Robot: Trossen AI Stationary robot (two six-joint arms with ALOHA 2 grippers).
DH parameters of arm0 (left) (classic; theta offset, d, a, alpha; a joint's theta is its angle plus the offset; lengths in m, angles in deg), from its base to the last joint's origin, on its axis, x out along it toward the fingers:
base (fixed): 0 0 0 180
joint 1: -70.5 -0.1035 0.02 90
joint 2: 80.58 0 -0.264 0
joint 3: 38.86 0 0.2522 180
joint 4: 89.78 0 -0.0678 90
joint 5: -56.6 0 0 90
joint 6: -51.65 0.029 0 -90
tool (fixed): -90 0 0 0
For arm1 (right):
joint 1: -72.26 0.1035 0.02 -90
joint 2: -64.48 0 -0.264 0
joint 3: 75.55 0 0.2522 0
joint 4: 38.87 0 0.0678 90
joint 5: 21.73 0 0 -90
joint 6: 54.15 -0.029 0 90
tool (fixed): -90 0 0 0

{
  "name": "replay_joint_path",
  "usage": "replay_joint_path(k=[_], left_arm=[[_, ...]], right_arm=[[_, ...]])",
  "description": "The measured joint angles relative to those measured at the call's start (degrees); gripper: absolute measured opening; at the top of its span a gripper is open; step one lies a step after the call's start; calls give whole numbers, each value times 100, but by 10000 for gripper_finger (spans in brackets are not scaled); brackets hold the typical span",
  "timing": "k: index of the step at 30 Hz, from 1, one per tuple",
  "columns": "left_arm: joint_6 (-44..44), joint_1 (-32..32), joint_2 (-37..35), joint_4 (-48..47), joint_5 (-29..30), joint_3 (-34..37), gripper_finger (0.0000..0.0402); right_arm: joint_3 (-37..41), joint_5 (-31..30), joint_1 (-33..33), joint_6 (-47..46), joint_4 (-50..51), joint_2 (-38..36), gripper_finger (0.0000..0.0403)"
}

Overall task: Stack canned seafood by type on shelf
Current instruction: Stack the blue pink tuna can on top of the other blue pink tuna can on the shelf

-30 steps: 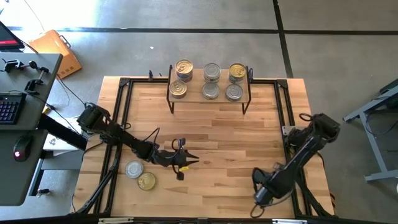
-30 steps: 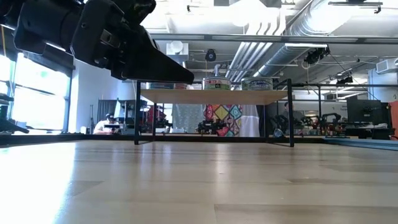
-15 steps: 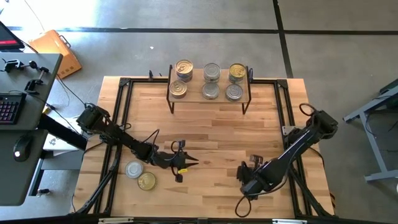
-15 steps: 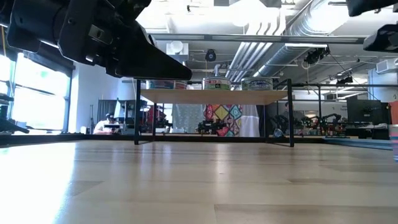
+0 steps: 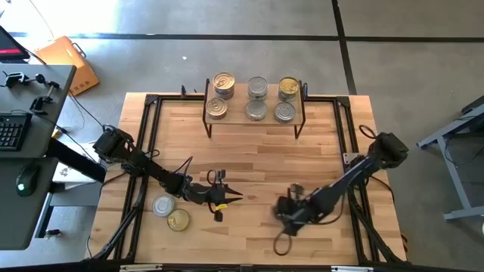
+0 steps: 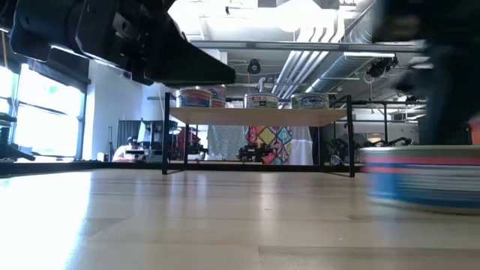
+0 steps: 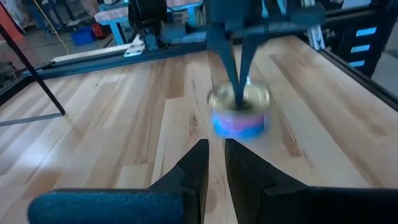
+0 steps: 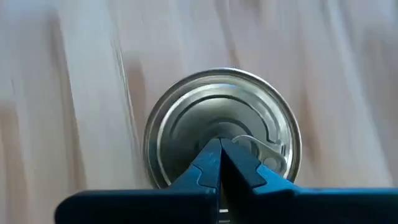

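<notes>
The table (image 5: 257,162) is pale wood in narrow glued strips, smooth with a soft sheen. The tin (image 8: 222,134) has a bright, glossy metal lid with pressed rings and a pull tab. The shelf (image 6: 259,116) has a light matt wooden top on thin black metal legs. The right tool (image 8: 219,163) looks like matt blue plastic.

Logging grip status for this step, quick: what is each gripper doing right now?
Left gripper: nearly closed, holding nothing, above the tabletop.
Right gripper: shut, fingertips pinching the pull tab of a silver-lidded tin; moving it along.
</notes>
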Motion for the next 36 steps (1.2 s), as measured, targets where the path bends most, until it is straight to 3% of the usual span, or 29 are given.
replay_joint_path(k=[3, 7, 12, 16, 18, 22, 27, 32, 36], left_arm=[[-2, 0, 0, 71, -3, 0, 43], [-13, 0, 0, 53, -203, 0, 43], [-544, -95, -2, -424, -170, -2, 41], [-1163, -313, -54, -1278, 425, -2, 34], [-1497, -456, -128, -1695, 417, -3, 27], [-1643, -779, -109, -2240, -659, -2, 7], [-1321, -843, 240, -1457, -1939, -2, 3], [-1274, -668, 476, -1118, -2251, 9, 1], [-1536, -367, 294, -1249, -2253, 7, 0]], right_arm=[[16, -560, -235, 1049, -1179, 16, 2], [7, -658, -356, 1710, -1463, -96, 2], [7, 342, -352, 2039, -1522, 11, 2], [7, 494, -397, 2221, -1983, 458, 2], [7, 594, -466, 2352, -2432, 705, 2], [7, 641, -581, 2517, -3260, 1111, 2], [4, 571, -829, 2505, -3207, 1224, 2], [9, 464, -960, 2471, -2761, 1060, 2], [-4, -516, -1028, 1885, -2004, 845, 2]])
